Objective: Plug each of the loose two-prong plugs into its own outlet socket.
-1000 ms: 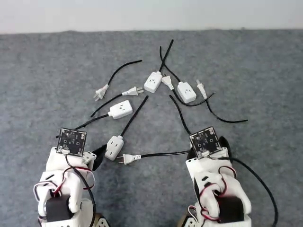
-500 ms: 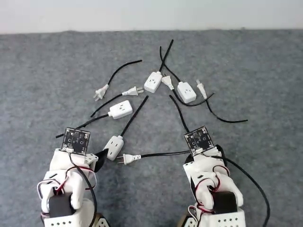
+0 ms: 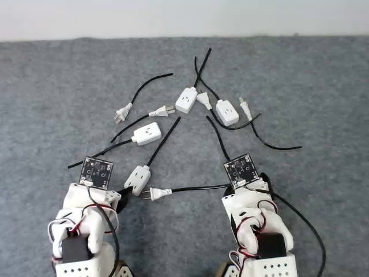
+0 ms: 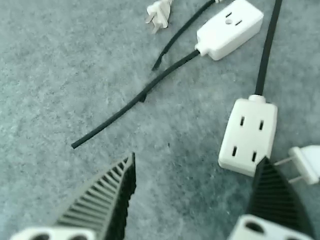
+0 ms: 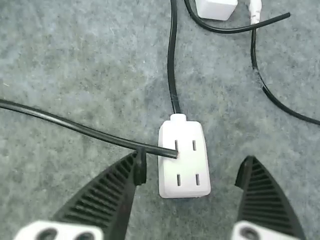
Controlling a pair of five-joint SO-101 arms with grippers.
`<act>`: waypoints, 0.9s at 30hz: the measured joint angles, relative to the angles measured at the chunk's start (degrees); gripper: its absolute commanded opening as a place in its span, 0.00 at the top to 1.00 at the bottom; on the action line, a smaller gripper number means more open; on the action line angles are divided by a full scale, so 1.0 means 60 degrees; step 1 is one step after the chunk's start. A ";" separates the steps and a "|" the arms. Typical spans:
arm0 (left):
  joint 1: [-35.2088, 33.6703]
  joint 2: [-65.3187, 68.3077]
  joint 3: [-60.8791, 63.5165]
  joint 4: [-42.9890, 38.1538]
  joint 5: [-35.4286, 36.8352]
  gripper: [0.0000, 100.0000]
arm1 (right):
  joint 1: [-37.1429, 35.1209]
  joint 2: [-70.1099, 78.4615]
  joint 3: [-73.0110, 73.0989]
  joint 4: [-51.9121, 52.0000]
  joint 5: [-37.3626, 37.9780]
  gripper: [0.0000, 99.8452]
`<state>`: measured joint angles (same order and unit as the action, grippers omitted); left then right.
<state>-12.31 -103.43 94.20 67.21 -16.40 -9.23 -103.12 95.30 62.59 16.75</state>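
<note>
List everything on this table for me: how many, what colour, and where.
outlet sockets: five, white; four spread over the middle of the mat, one under the right claw.
two-prong plugs: five, white; four loose among the far sockets, one nearer, between the arms.
cords: black, a short length on each socket and plug.
mat: one, grey, covering the table.
arms: two, white, at the near edge.
left claw: black fingers, open, above the mat beside the near-left socket.
right claw: black fingers, open, straddling a socket with a cord end lying across it.
</note>
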 measured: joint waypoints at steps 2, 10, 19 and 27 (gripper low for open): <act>0.0000 0.0000 0.0293 -0.0132 0.0000 0.63 | 0.0000 0.0000 0.0000 0.0000 0.0000 0.70; 0.0000 0.0000 0.0469 -0.0440 0.0000 0.63 | 0.0000 0.0000 0.0000 0.0366 0.0000 0.70; 0.0000 0.0000 0.0469 -0.0454 0.0000 0.64 | 0.0000 0.0000 0.0000 0.0454 0.0000 0.70; 0.0000 0.0000 0.0469 -0.0454 0.0000 0.64 | 0.0000 0.0000 0.0000 0.0454 0.0000 0.70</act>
<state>-12.31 -103.43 97.01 64.48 -16.40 -9.23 -103.12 95.30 65.32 16.75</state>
